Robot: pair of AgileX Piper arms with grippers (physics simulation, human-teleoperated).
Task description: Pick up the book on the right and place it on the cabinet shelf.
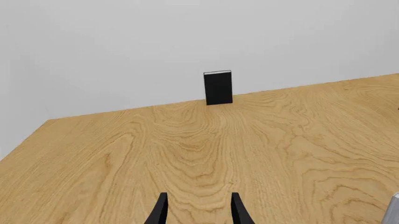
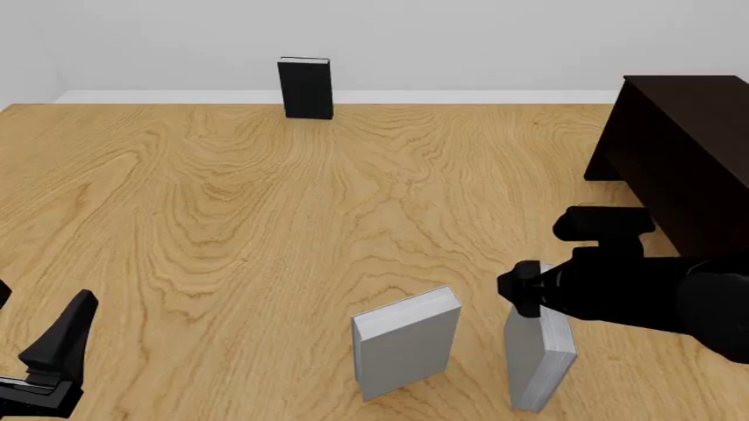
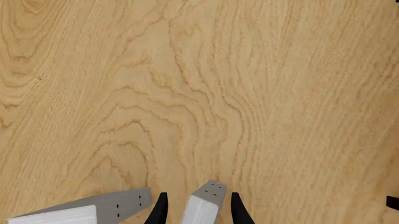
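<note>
Two light-grey books stand upright near the table's front edge. The right book (image 2: 539, 353) (image 3: 204, 208) has my right gripper (image 2: 529, 301) (image 3: 198, 196) directly over its top. The black fingers (image 3: 161, 208) straddle the book's upper edge with gaps at each side, so this gripper is open. Next to it, on the left, stands the other grey book (image 2: 406, 344) (image 3: 93, 210). The dark cabinet (image 2: 679, 162) fills the right side; its shelf is not distinguishable from here. My left gripper (image 2: 47, 303) (image 1: 198, 196) hovers open and empty at the near left.
A black book (image 2: 305, 88) (image 1: 218, 87) stands upright at the table's far edge against the white wall. A sliver of grey book (image 1: 393, 208) shows at the edge of the left wrist view. Bare wood table (image 2: 234, 219) lies between the arms and the black book.
</note>
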